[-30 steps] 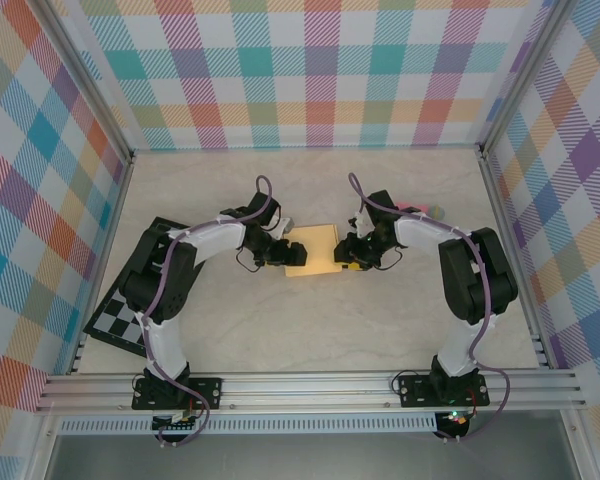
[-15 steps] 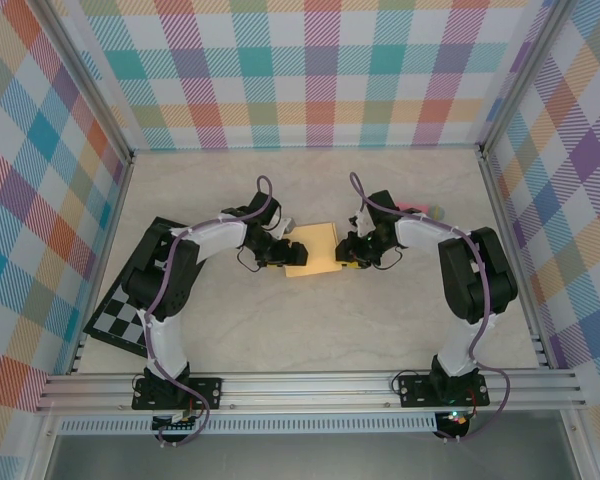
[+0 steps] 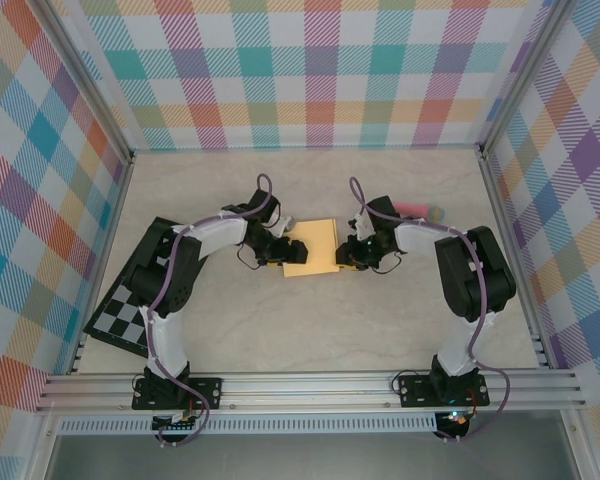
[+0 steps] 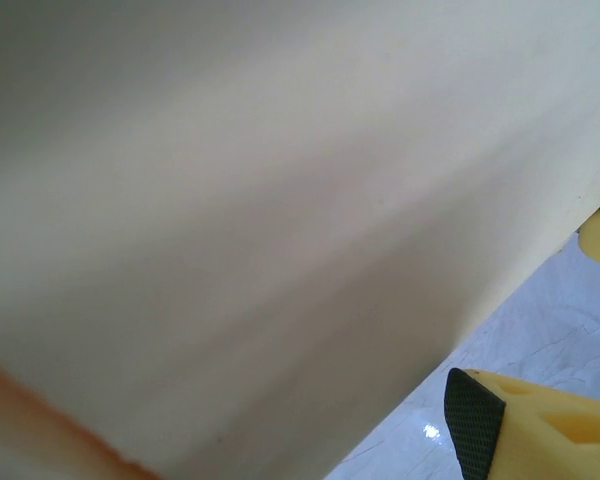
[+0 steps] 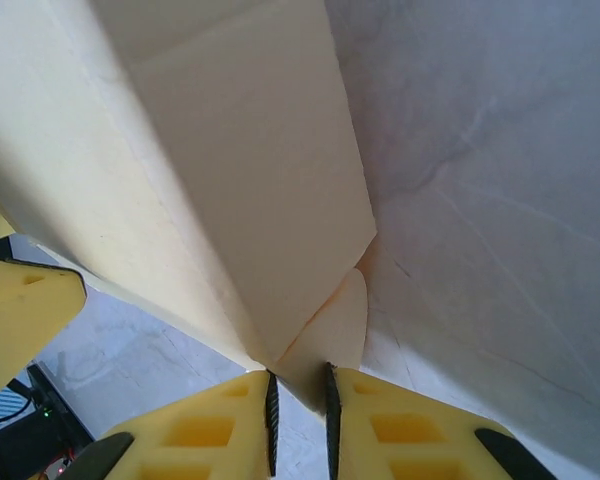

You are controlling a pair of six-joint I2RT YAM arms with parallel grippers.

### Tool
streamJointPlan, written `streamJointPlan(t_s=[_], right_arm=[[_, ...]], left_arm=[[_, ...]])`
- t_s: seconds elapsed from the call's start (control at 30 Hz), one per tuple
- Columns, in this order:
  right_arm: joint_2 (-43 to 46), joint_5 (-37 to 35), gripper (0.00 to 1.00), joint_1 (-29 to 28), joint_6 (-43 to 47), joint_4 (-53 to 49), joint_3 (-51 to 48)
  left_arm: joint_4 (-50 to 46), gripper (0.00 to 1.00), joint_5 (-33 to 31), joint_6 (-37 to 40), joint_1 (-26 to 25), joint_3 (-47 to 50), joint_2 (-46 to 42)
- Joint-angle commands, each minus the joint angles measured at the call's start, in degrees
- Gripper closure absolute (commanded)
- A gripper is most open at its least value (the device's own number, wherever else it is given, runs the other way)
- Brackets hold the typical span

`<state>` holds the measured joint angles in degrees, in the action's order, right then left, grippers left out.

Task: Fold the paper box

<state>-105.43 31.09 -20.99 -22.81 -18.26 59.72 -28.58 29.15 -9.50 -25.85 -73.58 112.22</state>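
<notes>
Checkered board (image 3: 120,318) at table's (image 3: 310,330) left edge — pink stick (image 3: 416,209) far right.

I see the paper box (image 3: 314,248), pale yellow-orange card, partly folded, lying mid-table, creased panels raised.

Right fingers (image 5: 298,410) nearly closed

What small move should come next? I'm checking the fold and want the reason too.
Probably finish closing the right gripper on the paper box: in the right wrist view its fingers stand nearly together with a thin corner flap between them. The left gripper sits at the box's opposite edge, seemingly bracing it.
</notes>
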Motion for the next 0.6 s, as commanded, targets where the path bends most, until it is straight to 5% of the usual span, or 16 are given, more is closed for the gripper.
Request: streamJointPlan(t_s=[0.0, 0.57], right_arm=[[-0.51, -1.2, 0.8, -0.1, 2.31, 3.18, -1.28], [-0.89, -2.06, 0.78, -0.07, 5.16, 0.65, 0.25]], left_arm=[[-0.84, 0.21, 1.18, 1.19, 1.06, -1.65, 1.84], [-1.93, 0.15, -2.31, 5.19, 11.43, -8.16, -7.27]])
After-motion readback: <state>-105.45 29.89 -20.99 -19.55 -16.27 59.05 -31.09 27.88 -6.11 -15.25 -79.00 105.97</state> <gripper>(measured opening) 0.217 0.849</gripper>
